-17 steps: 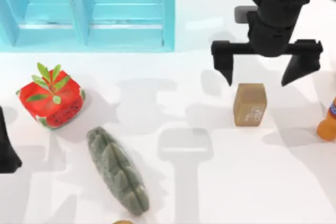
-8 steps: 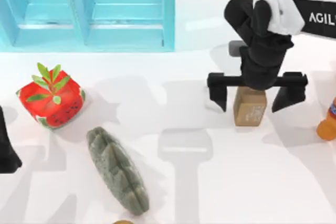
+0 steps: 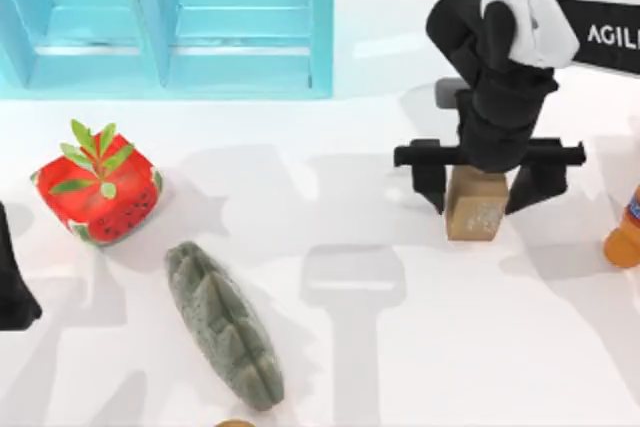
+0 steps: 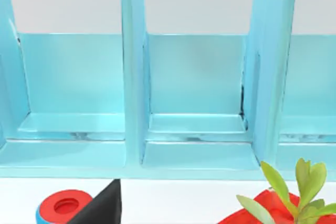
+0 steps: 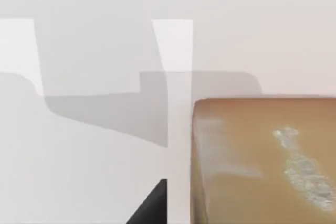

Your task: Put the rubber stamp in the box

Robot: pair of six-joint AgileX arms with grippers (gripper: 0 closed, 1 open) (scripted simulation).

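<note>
Landmark = rubber stamp [image 3: 476,205], tan-brown block on the white table [image 3: 400,347], right half of top view. Stands upright; visible tall side w/ faint white print faces the near edge. Long axis: can't tell for sure from above, looks roughly vertical.

Right gripper [image 3: 487,185] sits straight over the stamp, fingers [image 3: 432,179] down on either side, spread wider than the block w/ small gaps each side, not pinching. Right wrist view: stamp face [image 5: 262,161] close up, white print smudge on it.

Orange bottle [image 3: 625,232] right of stamp, at frame edge. Grey-green ridged object [image 3: 224,325] well left and nearer. Red cube w/ leaves [image 3: 98,192] further left. Left gripper [image 3: 12,287] parked at far left edge; jaw state can't tell.

Blue box [image 3: 165,22], w/ compartments, far-left of stamp, well apart.
</note>
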